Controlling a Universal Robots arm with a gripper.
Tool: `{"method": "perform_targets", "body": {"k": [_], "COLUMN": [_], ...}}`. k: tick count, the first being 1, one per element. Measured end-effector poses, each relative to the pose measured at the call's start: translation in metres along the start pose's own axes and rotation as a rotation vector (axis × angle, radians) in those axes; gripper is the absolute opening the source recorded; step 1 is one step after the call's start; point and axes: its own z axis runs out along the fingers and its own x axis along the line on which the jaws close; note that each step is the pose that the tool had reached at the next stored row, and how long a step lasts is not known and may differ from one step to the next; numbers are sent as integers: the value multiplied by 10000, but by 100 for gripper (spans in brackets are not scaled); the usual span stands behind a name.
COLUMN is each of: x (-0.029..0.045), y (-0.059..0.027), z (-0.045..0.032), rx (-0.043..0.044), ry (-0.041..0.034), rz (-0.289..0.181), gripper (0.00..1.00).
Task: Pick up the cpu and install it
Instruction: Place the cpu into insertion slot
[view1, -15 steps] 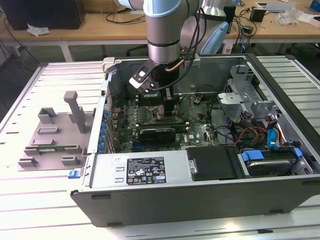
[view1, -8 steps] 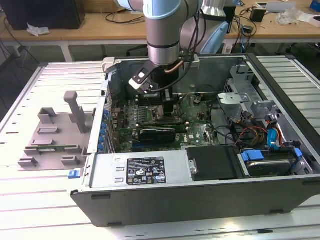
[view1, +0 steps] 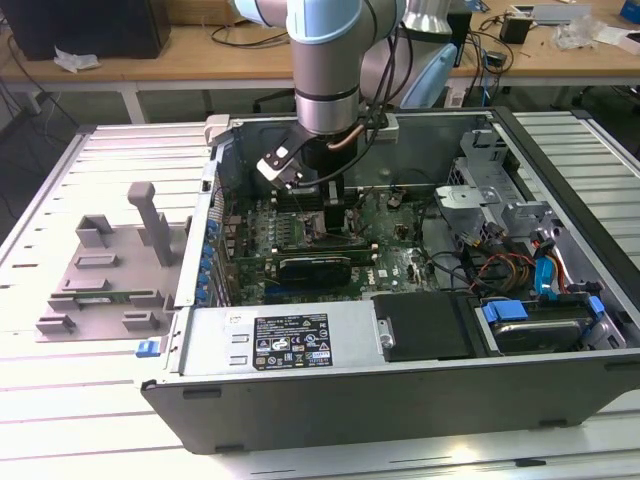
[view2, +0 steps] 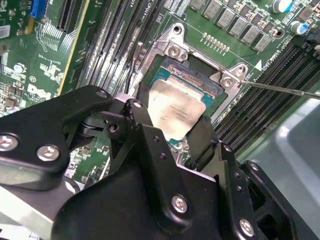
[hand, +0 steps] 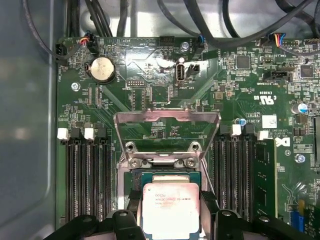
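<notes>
1. cpu (view2: 176, 111) lies deep inside an open case; the largest thing in sight, a slatted metal bench (view1: 90, 150), carries that case
2. On its side with the top open, the case (view1: 400, 390) takes up the middle of the bench and its part toward the exterior view's right
3. From above, the arm (view1: 325, 70) reaches straight down into the case
4. At the exterior view's left, a grey tray (view1: 100, 275) with upright blocks lies on the bench just beside the case
5. Across the case floor runs a green motherboard (hand: 150, 95), with dark memory slots (hand: 82, 175) on both sides of the socket
6. Square and metal-framed, the socket (view2: 212, 75) has its hinged plate (hand: 167, 120) swung up and open
7. Low over the socket, the end effector (view2: 173, 112) is clenched on the cpu, its black fingers (view2: 142, 107) pressed to two opposite edges
8. Silver top up, the cpu lies flat at the socket opening between those fingers; whether it is seated or just above, I cannot tell
</notes>
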Motion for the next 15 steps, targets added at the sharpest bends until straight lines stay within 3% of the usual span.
{"method": "perform_targets", "body": {"k": [5,8,15], "x": [23,27,50], "y": [-3,-3,-22], "z": [40,46,75], "rx": [-4,-5,-4], "ry": [9,57,60], "rz": [-137,-180,-201], "gripper": [54,54,54]}}
